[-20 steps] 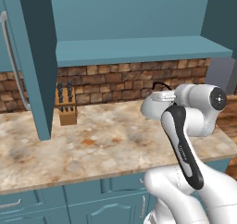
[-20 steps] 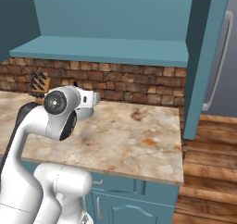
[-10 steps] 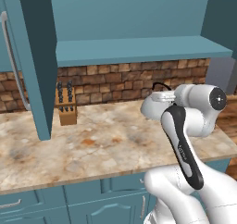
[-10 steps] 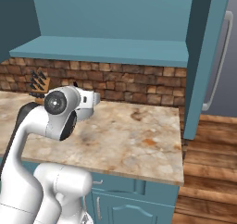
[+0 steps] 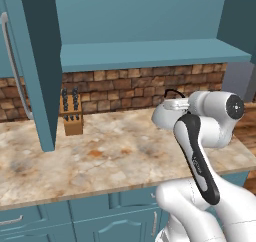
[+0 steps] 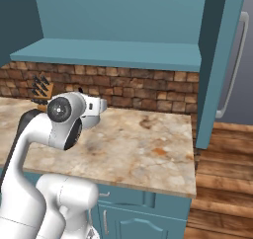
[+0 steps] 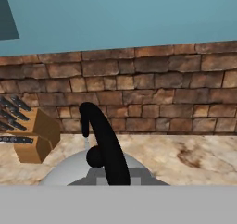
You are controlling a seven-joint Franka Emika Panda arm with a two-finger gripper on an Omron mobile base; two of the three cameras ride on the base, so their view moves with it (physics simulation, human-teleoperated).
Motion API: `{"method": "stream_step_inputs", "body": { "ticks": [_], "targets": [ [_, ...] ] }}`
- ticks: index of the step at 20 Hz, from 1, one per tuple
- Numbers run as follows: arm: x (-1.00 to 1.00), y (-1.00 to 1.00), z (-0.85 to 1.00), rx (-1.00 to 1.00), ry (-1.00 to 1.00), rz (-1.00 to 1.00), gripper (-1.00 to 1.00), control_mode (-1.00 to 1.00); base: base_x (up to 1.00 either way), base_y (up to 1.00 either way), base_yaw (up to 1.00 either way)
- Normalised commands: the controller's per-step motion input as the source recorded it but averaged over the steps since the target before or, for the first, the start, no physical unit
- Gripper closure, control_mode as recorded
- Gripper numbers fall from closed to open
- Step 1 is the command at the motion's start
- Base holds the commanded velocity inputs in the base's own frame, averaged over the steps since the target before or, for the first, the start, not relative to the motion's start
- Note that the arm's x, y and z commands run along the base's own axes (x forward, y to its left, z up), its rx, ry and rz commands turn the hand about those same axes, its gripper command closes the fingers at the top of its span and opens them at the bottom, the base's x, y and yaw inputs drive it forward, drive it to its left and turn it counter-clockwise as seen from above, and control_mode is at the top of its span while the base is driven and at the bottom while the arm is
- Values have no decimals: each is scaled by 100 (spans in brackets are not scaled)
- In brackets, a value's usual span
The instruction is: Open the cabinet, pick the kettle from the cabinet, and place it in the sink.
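The gripper point(image 7: 113, 181) is closed on the black looped handle of the kettle point(image 7: 99, 170), holding it up above the beige marbled counter point(image 5: 100, 161). From the left base view the kettle point(image 5: 167, 113) sits at the arm's end, over the right part of the counter. Farther back on the left stands a wooden knife block point(image 5: 71, 117) against the brick wall point(image 7: 152, 93). Above it hangs the teal cabinet point(image 5: 145, 21), its left door point(image 5: 32, 61) swung open.

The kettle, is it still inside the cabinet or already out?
Out. The kettle hangs from the shut pincer by its black handle, above the marbled counter and below the open cabinet.
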Motion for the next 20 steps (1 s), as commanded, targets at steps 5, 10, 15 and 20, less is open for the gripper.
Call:
{"method": "stream_step_inputs", "body": {
  "ticks": [5, 10, 15, 20],
  "targets": [
    [0, 0, 0, 0, 0, 0, 100, 100, -8, 0, -3],
    [0, 0, 0, 0, 0, 0, 100, 100, -47, 0, -5],
    [0, 0, 0, 0, 0, 0, 100, 100, -59, 0, -1],
    [0, 0, 0, 0, 0, 0, 100, 100, -62, 1, 0]
  ]
}}
